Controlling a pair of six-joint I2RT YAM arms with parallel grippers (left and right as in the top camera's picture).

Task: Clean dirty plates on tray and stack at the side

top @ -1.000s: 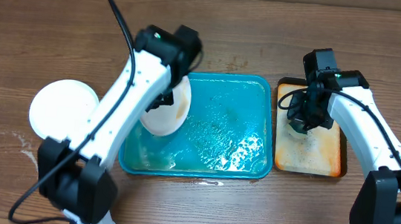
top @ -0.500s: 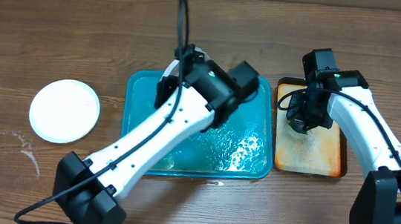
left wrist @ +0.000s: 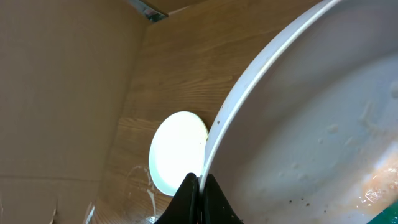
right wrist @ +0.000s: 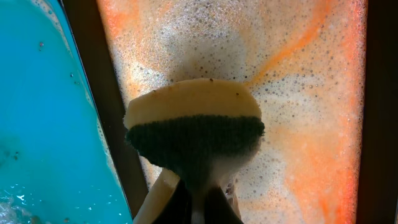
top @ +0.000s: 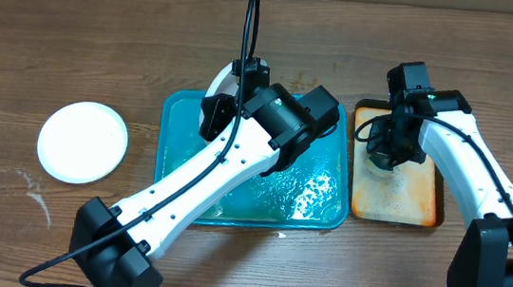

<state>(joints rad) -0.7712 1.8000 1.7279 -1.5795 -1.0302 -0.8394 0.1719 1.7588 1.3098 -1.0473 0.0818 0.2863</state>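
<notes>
My left gripper [left wrist: 199,184] is shut on the rim of a white plate [left wrist: 311,124] with brown specks and an orange-brown smear. In the overhead view this plate [top: 224,80] is held tilted over the back edge of the teal tray [top: 319,184], mostly hidden by the left arm. A second white plate [top: 83,142] lies flat on the table at the left, and it also shows in the left wrist view [left wrist: 177,152]. My right gripper [right wrist: 198,194] is shut on a yellow and dark green sponge [right wrist: 193,118] over the orange tray [right wrist: 311,93]. No pale yellow-green plate is in view.
The teal tray holds soapy water and foam near its front right. The orange dark-rimmed tray [top: 415,197] stands just right of it, covered in suds. A cardboard wall runs along the table's back edge. The left arm spans the teal tray diagonally.
My left arm has swung from the tray's left side to its back middle, carrying the white plate. The plate on the table is now uncovered. The right arm has not moved.
</notes>
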